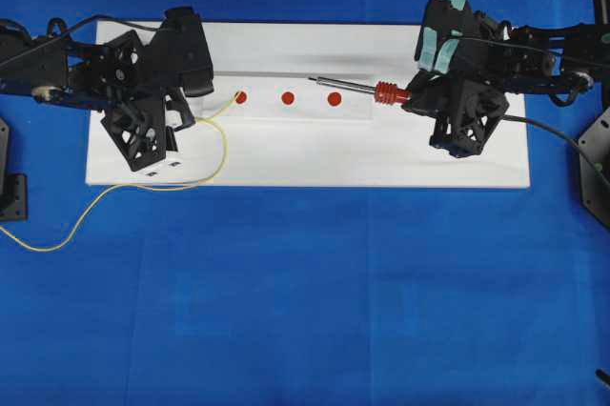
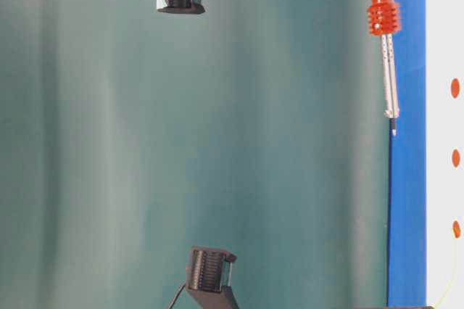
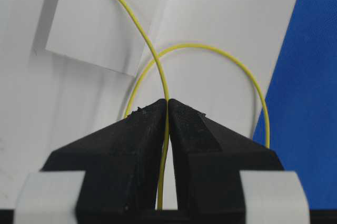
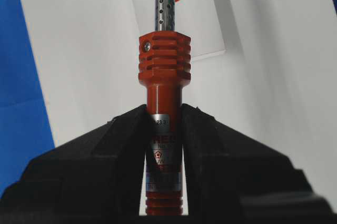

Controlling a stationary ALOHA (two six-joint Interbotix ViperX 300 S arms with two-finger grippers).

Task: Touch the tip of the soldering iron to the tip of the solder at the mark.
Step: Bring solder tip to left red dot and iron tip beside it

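Left tool [image 3: 167, 103]: jaws pressed together on the solder [image 3: 158, 58], which runs out between the tips.
Right tool [image 4: 164, 116]: clamped on the red-orange handle of the soldering iron [image 4: 164, 66], label band between the jaws.
Solder: thin yellow wire; its free end lies on the leftmost red mark [image 1: 240, 97]. Behind the left tool it loops over the white board [image 1: 305, 163] and trails off the board's near edge onto the blue worktop [image 1: 305, 311].
Soldering iron: held lying roughly level in the overhead view, shaft pointing left, tip above the board near the middle mark [image 1: 287, 98] and well apart from the solder's end. The right mark [image 1: 334, 98] sits just beside the shaft.
Edges: all three marks sit in a row on a raised white strip along the board's upper half; both tools hang over the board's short ends.
Open room: bare white board lies between the iron's tip and the leftmost mark; the near half of the board is clear apart from the solder loop.
Left wrist view only: shows the solder's end meeting the mark.
Right wrist view only: shows the perforated shaft crossing one red mark; the tip is out of frame.
Table-level view only: shows the iron [image 2: 388, 69] lifted clear of the surface; both grippers are partly visible there.
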